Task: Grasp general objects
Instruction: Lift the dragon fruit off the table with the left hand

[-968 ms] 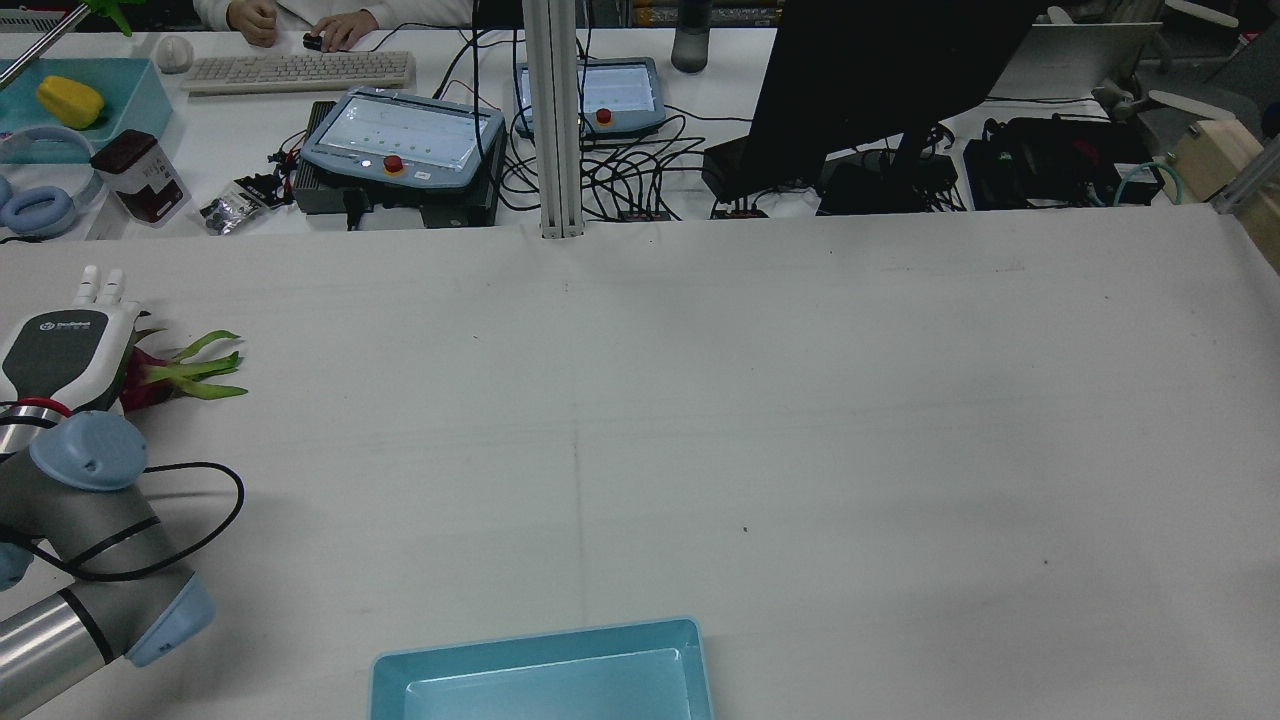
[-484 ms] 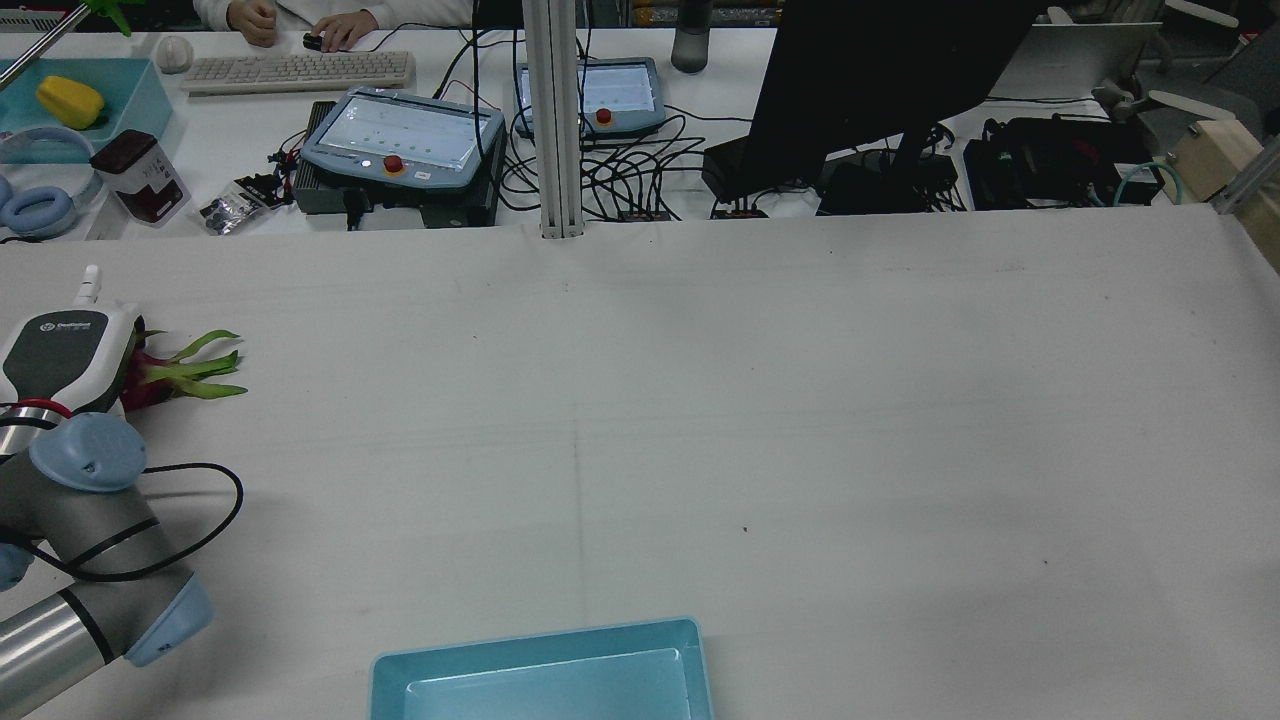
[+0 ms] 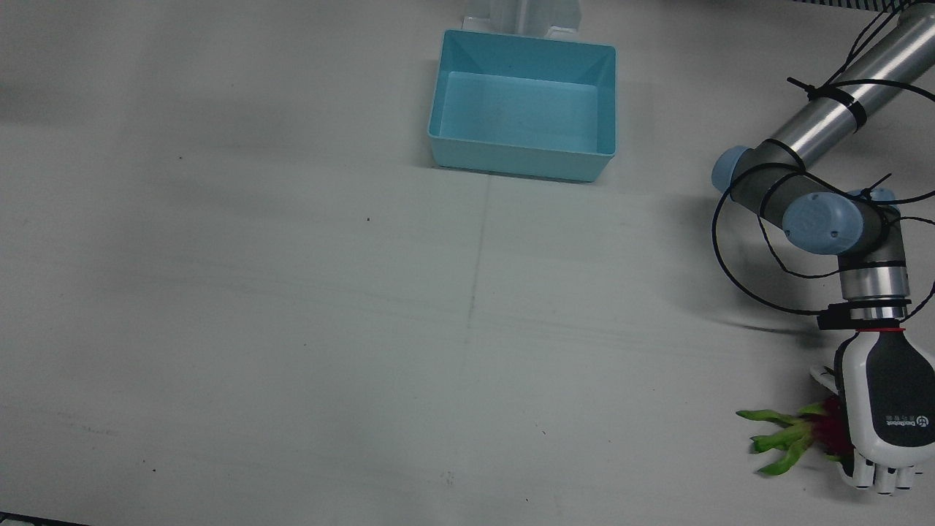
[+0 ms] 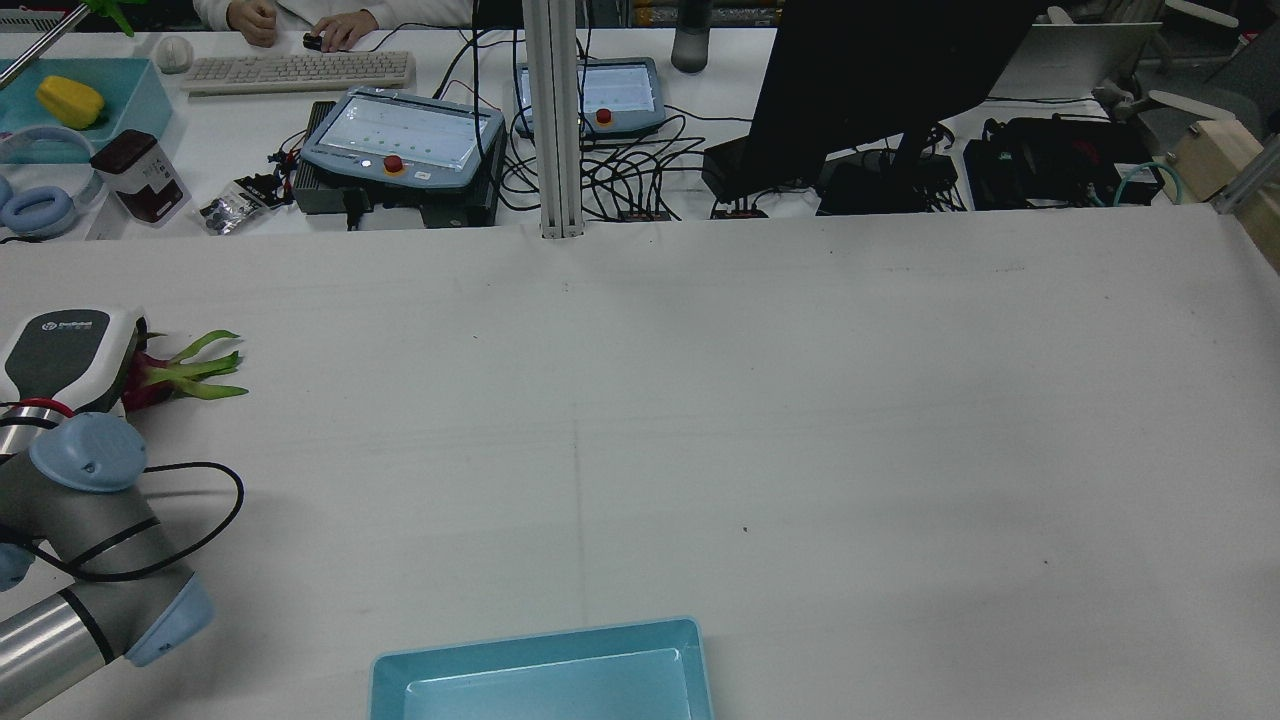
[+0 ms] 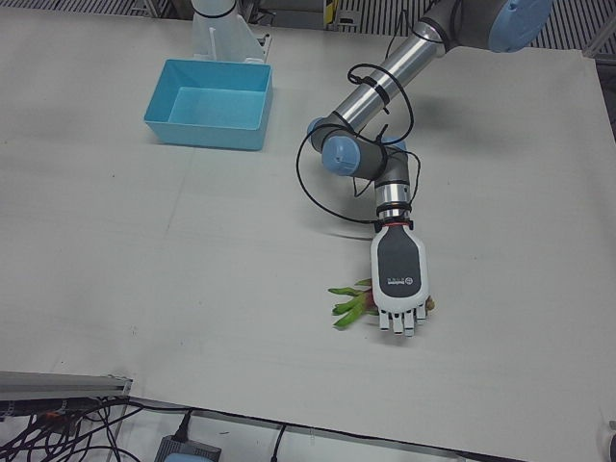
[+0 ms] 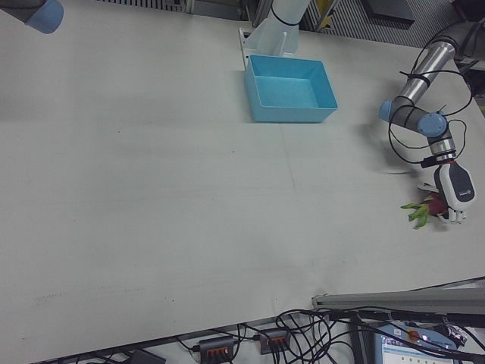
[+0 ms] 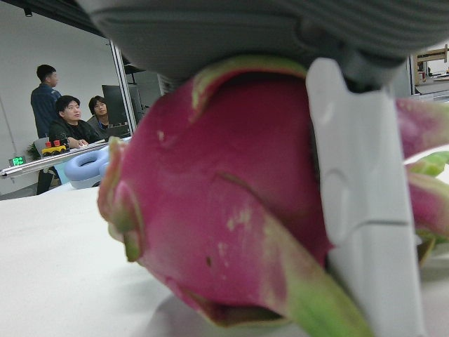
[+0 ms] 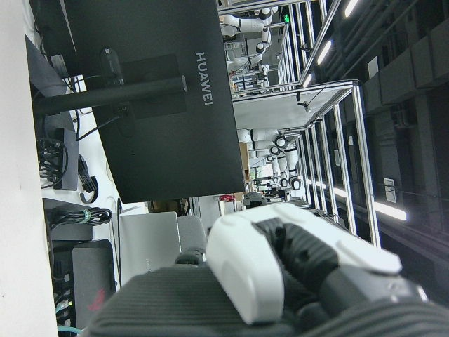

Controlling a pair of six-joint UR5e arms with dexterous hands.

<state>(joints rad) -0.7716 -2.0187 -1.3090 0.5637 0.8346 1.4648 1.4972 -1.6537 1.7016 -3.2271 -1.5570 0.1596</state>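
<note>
A pink dragon fruit (image 3: 829, 431) with green leaves lies on the white table near my left arm's side. My left hand (image 3: 887, 416) sits palm-down right over it, fingers curled down around the fruit. In the left hand view the fruit (image 7: 224, 189) fills the frame under the palm, with one finger (image 7: 358, 210) pressed against its side. The fruit still rests on the table. It shows in the rear view (image 4: 150, 385), beside the hand (image 4: 60, 355), and in the left-front view (image 5: 351, 306). Only part of my right hand (image 8: 280, 274) shows, in its own view.
A light blue bin (image 3: 522, 157) stands at the robot's side of the table, mid-width, also in the rear view (image 4: 540, 645). Beyond the far edge are teach pendants (image 4: 400, 140), cables, a monitor (image 4: 860, 90) and a keyboard.
My left hand's fingers, stretched out past the fruit a second ago, have curled down out of the rear view's sight. The arm and the fruit have stayed in place.
</note>
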